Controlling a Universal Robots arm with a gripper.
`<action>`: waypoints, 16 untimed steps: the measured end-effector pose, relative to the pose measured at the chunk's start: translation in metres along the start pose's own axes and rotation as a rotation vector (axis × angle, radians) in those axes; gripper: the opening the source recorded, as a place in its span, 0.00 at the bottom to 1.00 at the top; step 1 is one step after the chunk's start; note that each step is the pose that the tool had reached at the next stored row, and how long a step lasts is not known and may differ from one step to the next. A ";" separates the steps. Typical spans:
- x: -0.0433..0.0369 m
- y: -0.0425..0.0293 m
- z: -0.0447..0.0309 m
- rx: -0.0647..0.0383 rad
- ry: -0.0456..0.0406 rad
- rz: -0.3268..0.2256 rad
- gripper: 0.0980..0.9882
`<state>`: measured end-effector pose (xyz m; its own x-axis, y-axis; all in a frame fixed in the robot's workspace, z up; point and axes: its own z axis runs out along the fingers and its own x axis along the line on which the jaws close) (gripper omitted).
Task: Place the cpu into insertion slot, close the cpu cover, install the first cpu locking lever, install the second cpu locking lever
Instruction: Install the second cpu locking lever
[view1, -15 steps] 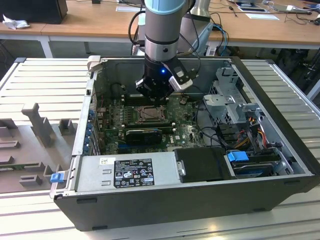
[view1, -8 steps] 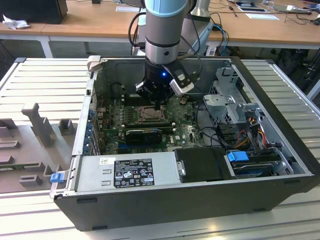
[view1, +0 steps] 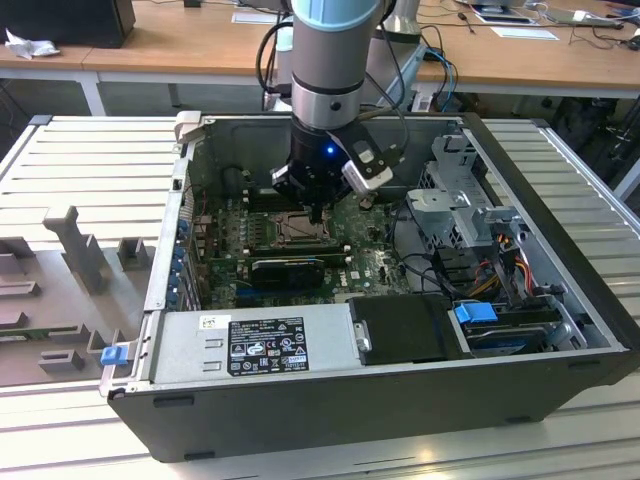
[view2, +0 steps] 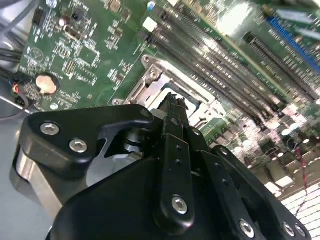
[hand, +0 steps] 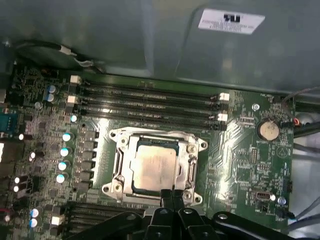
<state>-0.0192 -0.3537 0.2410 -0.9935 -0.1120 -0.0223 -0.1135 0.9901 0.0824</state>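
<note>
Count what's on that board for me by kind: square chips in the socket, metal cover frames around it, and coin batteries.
Square chip: 1
Metal cover frame: 1
Coin battery: 1
Total: 3

Open computer case (view1: 400, 400) on slatted metal table (view1: 90, 160)

A ribbed grey metal desk (view1: 90, 160) fills the foreground, with grey moulded fixtures (view1: 75, 250) at nine o'clock. Wooden tables (view1: 180, 55) line the twelve o'clock edge, papers (view1: 525, 32) scattered toward one o'clock.
</note>
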 end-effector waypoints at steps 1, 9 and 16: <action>0.0001 -0.0012 -0.0002 0.000 0.0000 0.000 0.01; 0.0012 -0.0101 -0.0086 0.000 0.0000 0.000 0.01; 0.0042 -0.0289 -0.0097 -0.014 0.0002 0.000 0.01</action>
<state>-0.0202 -0.3836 0.2482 -0.9935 -0.1117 -0.0220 -0.1133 0.9889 0.0963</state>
